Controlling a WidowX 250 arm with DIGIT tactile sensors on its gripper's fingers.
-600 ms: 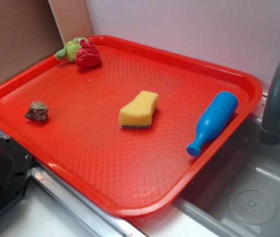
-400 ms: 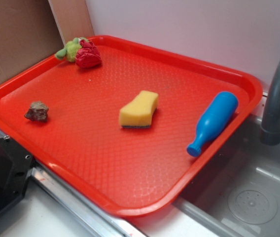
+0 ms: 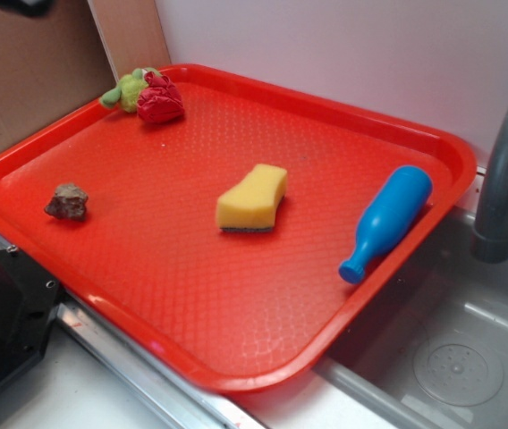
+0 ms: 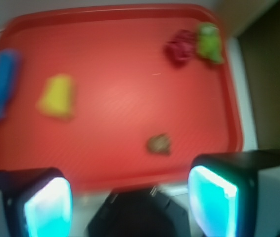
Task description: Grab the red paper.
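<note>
The red paper [image 3: 159,99] is a small crumpled ball at the far left corner of the big red tray [image 3: 191,295], touching a green plush toy [image 3: 129,89]. In the blurred wrist view the red paper [image 4: 179,47] lies at the upper right beside the green plush toy [image 4: 209,42]. My gripper [image 4: 130,207] is open and empty, high above the tray's near edge, far from the paper. Only a dark bit of the gripper [image 3: 23,5] shows at the top left of the exterior view.
On the tray lie a brown rock [image 3: 67,201], a yellow sponge [image 3: 252,198] and a blue toy bottle [image 3: 386,222]. A grey faucet [image 3: 504,170] and sink basin [image 3: 460,357] are at the right. A black block [image 3: 4,313] stands by the tray's front left.
A dark part of the gripper has come into the top left corner of the exterior view. The things on the tray have not moved.
</note>
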